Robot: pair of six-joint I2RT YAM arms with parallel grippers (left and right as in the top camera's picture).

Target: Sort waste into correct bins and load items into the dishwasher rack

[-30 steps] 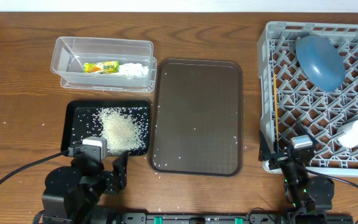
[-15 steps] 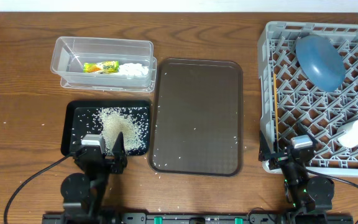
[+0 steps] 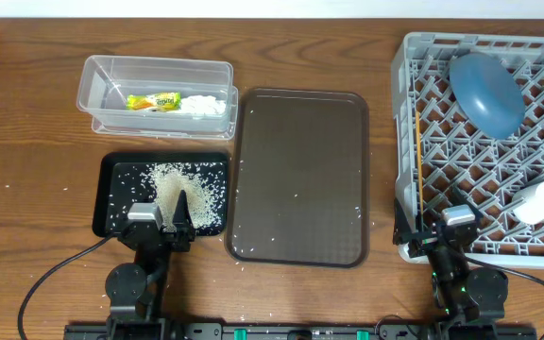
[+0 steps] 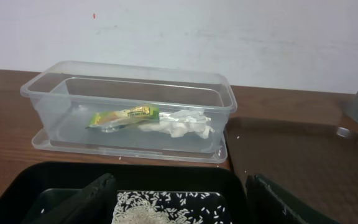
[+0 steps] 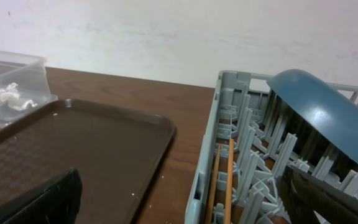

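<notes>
Several items stand unmoved in the dishwasher rack [image 3: 461, 179] at the right: the dark-blue plate [image 3: 484, 92] propped on edge, a white cup [image 3: 541, 201] on its side, and the chopsticks [image 3: 417, 161] lying along the left wall. The brown serving tray [image 3: 300, 170] in the middle holds only stray grains, as it did a second ago. The clear tub [image 3: 93, 85] at the back left holds the snack wrapper [image 3: 154, 100] and the crumpled tissue [image 3: 201, 104] side by side. The black tray [image 3: 107, 189] in front of it carries the heap of rice [image 3: 182, 194].

Only the left arm has changed. It has swung from a skewed pose at the lower left to a straight, tucked one. The left gripper [image 4: 180, 193] hangs at the near edge of the black tray, fingers wide apart and empty. The right gripper [image 5: 179, 186] has stayed by the rack's near corner, also spread and empty.

That reads as parking: the sorting looks essentially finished, apart from loose grains on the table.
</notes>
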